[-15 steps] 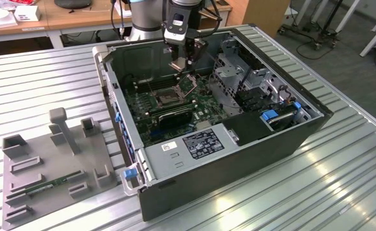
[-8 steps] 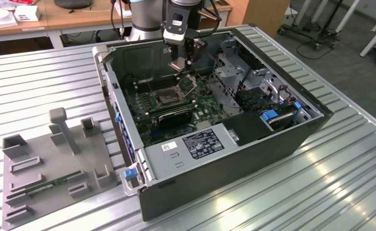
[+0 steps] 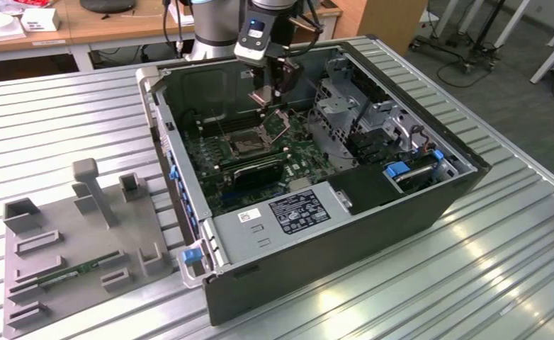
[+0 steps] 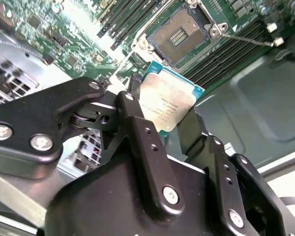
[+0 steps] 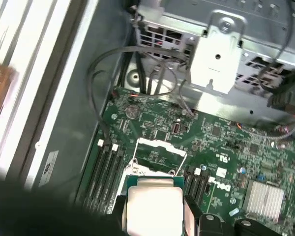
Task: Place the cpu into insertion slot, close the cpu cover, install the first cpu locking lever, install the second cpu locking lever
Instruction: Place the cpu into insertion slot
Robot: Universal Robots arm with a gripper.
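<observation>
The cpu (image 4: pixel 168 100), a thin square chip with a silvery face and a green edge, is pinched between my gripper's (image 4: pixel 162 112) black fingers (image 4: pixel 137 123). It hangs tilted a little above the green motherboard (image 4: pixel 73 54). The insertion slot (image 4: pixel 179 30) lies open just beyond the chip, its dark centre bare. In the first wrist view the cpu (image 5: pixel 155 204) covers the slot, and the cpu cover (image 5: pixel 162 142) stands raised behind it. In the exterior view my gripper (image 3: pixel 269 95) hovers inside the open computer case, above the slot (image 3: pixel 246 144).
A thin locking lever (image 4: pixel 246 38) sticks out beside the slot. Drive cages (image 3: pixel 353 113) and loose cables (image 5: pixel 137 64) crowd one side of the case, and a power supply (image 3: pixel 296 209) sits at its near end. A grey fixture (image 3: pixel 78 234) with a memory stick (image 3: pixel 69 273) lies at the exterior view's left.
</observation>
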